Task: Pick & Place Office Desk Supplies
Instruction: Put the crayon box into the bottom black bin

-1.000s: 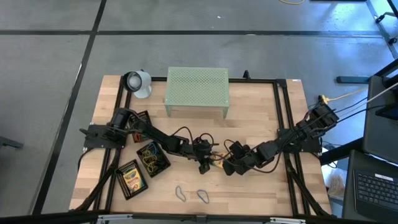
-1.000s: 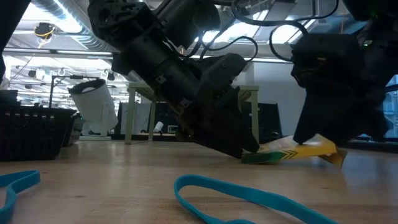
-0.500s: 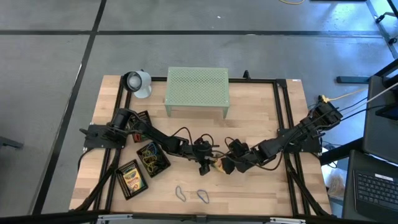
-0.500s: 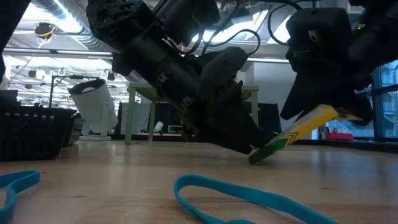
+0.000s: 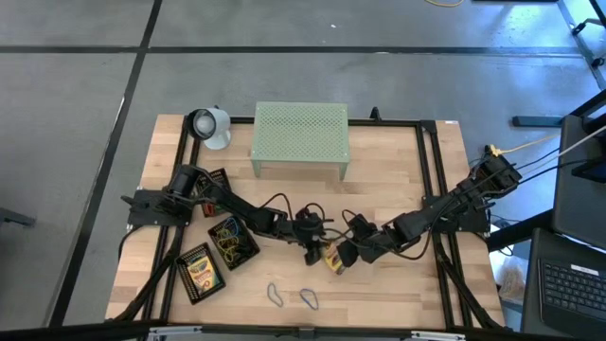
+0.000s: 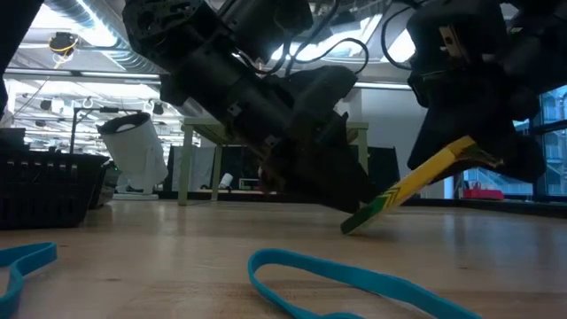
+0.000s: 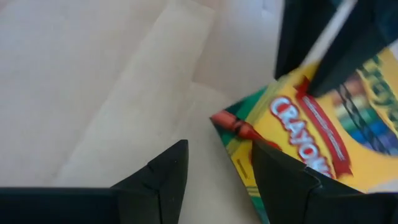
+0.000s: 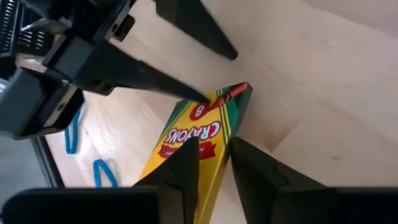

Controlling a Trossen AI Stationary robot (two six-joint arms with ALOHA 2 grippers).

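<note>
Right tool (image 8: pixel 211 165): narrow, clamped on the crayon box's (image 8: pixel 189 140) upper end.
Crayon box: mid-table (image 5: pixel 398 180), long axis tilted, low corner touching wood.
Left tool (image 7: pixel 214 171): wide, straddling that corner, nearer.

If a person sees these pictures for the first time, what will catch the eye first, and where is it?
First comes the yellow crayon box near the table's middle: the right pincer grips it, tilted, with one corner down on the wood. The left pincer stands open right beside that corner. After that, the blue rubber-band loops lying loose near the front edge catch the eye.
</note>
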